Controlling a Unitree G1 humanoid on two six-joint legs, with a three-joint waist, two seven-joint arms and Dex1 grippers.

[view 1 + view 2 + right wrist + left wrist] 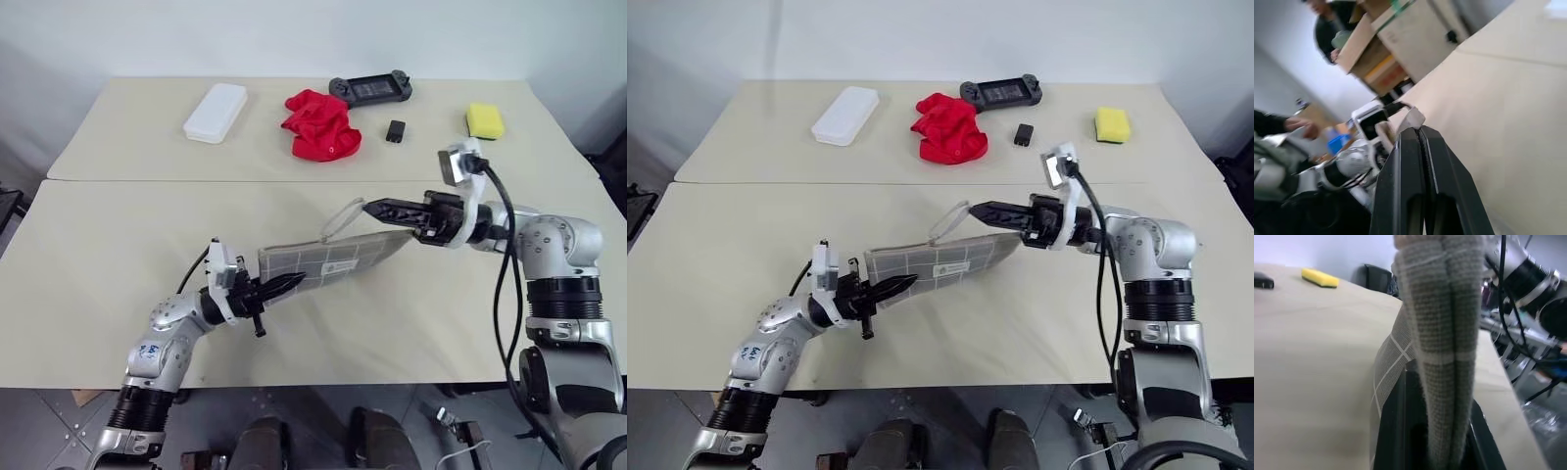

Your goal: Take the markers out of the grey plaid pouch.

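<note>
Markers were not out yet when you had the grey plaid pouch (333, 260) lifted above the table's (98, 274) near half, left gripper (286, 285) clamped on one end, right gripper (377, 208) pinched tight at the other, seemingly on the zipper pull.

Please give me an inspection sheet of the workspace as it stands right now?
Surface: two beige tables set edge to edge.
Job's things: grey plaid pouch held up between both grippers, tilted; markers nothing seen.
Clutter: white case, red cloth, black handheld controller, small black block, yellow sponge, all on the far table.
Grippers: left gripper has its jaws shut on the pouch's lower end; right gripper has its jaws shut at the pouch's upper end, by the zipper loop.
Cables: black cable hangs along the right arm.
Surroundings: white wall; cardboard boxes and a person in the right wrist view.
</note>
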